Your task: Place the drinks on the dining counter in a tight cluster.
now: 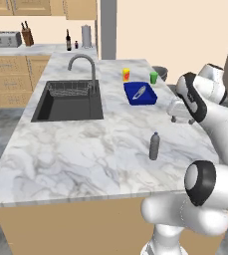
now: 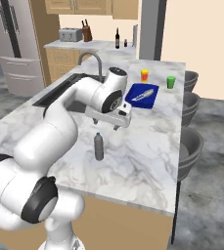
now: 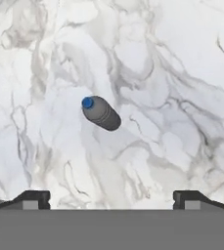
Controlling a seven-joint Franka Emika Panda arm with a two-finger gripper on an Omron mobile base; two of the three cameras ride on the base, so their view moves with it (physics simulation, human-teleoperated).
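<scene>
Hand view gives you a look straight down on the small grey bottle (image 3: pixel 101 113), which stands upright on the dining counter (image 3: pixel 172 73) with its blue cap toward the camera; the two dark fingertips (image 3: pixel 33 199) sit far apart at the bottom of that view, spread wide with nothing between them and clear of the bottle. In the left base view you will find the same grey bottle (image 1: pixel 155 146) standing alone on the marble toward the near right part of the island, with the gripper (image 1: pixel 181 119) hanging above the counter beyond it, apart from the bottle. The right base view shows the gripper (image 2: pixel 117 126) just above and behind the bottle (image 2: pixel 99 146), not touching it. Look to the back counter in the left base view for the tall dark wine bottle (image 1: pixel 68 41) and, just beside it, the smaller reddish bottle (image 1: pixel 76 45); both stand near a steel canister (image 1: pixel 86 36), well apart from the island. On the island you will also see the black sink (image 1: pixel 68 102) with its curved faucet (image 1: pixel 83 67), a blue tray (image 1: pixel 140 94) holding a utensil, a yellow cup (image 1: pixel 126 74) and a green cup (image 1: pixel 154 77) behind the tray.
</scene>
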